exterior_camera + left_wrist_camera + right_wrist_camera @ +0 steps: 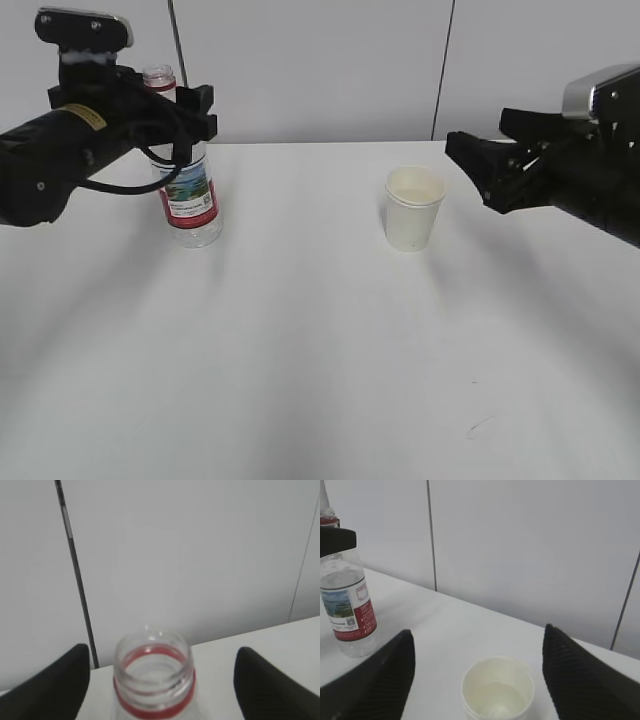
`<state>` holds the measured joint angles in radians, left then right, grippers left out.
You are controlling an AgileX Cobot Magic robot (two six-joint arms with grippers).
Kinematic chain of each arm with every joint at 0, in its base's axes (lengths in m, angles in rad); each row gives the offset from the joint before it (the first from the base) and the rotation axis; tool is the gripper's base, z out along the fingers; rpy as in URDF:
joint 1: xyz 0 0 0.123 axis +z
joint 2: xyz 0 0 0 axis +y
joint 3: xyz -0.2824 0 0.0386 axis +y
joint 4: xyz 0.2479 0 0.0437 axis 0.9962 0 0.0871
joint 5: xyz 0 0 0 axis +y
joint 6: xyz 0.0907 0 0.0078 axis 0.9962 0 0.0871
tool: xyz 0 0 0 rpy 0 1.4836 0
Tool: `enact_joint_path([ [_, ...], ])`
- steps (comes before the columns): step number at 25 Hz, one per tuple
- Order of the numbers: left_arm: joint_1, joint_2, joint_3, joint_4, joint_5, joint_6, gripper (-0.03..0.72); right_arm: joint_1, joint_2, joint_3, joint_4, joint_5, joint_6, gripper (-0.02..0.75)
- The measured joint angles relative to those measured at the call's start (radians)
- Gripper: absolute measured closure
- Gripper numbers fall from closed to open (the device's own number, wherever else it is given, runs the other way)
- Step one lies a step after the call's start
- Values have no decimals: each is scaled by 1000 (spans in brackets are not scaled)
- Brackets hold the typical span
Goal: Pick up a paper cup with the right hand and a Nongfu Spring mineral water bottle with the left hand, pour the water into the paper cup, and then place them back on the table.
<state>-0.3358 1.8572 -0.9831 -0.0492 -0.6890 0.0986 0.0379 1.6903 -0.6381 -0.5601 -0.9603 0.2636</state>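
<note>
Left hand (190, 125) jaws spread wide either side of the Nongfu Spring mineral water bottle (188, 195) shoulder, not touching, lined up to clamp; bottle upright, uncapped, on the table (320, 350) left. Right hand (480, 170) jaws also apart, just right of the paper cup (413, 208), poised to enclose it

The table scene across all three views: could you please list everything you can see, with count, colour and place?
Nongfu Spring mineral water bottle: one, clear with red-and-white label and red neck ring, uncapped, upright, left of the table.
Paper cup: one, cream-white, upright, right of centre.
Table: one, white, a few dark scuffs.
Wall: pale panels with dark seams, behind the table.
Left hand: one, black, open, fingers either side of the bottle's upper part.
Right hand: one, black, open, just right of the cup.
</note>
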Motion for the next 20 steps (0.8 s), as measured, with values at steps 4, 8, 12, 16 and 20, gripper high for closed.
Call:
enact_joint_path([
  [4,0,-72,0,1,43,14,155,0,-44,-35,11,49,2,152],
  [8,0,-148,0,1,61,23,155,0,-84,-116,11,176,28,152],
  [12,4,-201,-15,-1,119,33,155,0,-95,-235,12,347,96,153],
  [16,20,-220,-109,-3,260,38,155,0,-95,-370,12,557,171,153],
  [20,49,-221,-251,-3,466,38,157,0,-95,-515,20,826,216,153],
])
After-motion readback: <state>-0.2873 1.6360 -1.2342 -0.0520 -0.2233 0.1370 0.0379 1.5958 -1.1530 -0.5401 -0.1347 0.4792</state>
